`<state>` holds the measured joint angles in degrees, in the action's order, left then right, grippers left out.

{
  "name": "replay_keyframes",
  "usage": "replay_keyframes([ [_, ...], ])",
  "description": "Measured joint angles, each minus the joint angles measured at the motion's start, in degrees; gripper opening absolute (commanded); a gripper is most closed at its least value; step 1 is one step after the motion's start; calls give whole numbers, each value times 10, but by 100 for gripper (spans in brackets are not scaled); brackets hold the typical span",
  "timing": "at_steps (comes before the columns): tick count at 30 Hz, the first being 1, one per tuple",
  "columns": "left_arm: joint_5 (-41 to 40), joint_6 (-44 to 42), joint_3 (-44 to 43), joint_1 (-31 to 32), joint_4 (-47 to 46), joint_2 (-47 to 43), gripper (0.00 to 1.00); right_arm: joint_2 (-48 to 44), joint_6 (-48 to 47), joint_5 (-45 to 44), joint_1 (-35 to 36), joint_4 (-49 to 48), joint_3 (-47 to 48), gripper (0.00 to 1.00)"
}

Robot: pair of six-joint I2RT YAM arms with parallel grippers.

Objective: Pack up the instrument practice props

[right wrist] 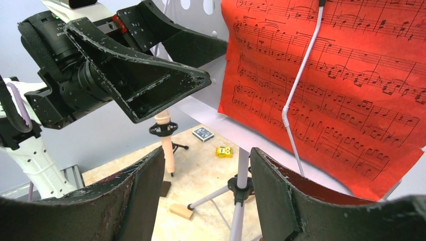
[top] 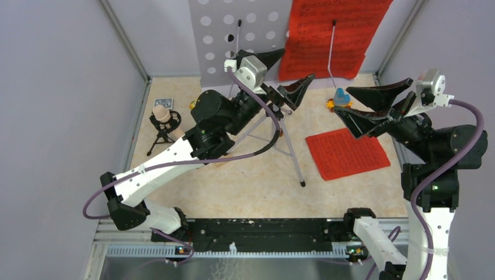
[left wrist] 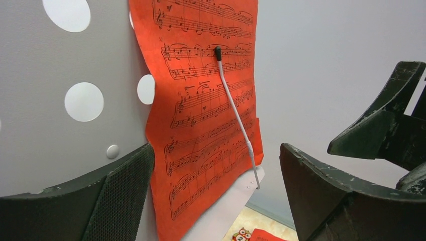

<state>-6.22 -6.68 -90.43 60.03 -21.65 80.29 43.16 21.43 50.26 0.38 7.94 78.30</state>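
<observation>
The white perforated music desk (top: 225,41) stands at the back on silver tripod legs (top: 293,156). A red sheet-music page (top: 333,35) rests on it under a thin white holder wire (left wrist: 236,115). A second red page (top: 347,153) lies flat on the table. A beige microphone (top: 162,115) sits on a small black tripod at the left. My left gripper (top: 299,63) is open and empty, raised in front of the desk and the page (left wrist: 201,100). My right gripper (top: 350,104) is open and empty, facing the stand's pole (right wrist: 242,175). The black microphone is not in view.
A blue toy (top: 340,96), a yellow toy (right wrist: 223,151) and a small blue patterned box (right wrist: 203,133) lie near the back. A tan wooden block (right wrist: 180,211) lies by a tripod foot. Grey walls close in the left, back and right sides.
</observation>
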Motion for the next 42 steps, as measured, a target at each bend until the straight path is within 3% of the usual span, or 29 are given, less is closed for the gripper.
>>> replay_keyframes([
  [24,88,-34,-63,-1,28,31,98,0,1,2,0,-7,-11,63],
  [35,52,-43,-35,-1,28,1,98,0,1,2,0,-14,-19,63],
  [42,9,-6,4,-1,50,-57,98,0,1,-1,0,-14,-26,63],
])
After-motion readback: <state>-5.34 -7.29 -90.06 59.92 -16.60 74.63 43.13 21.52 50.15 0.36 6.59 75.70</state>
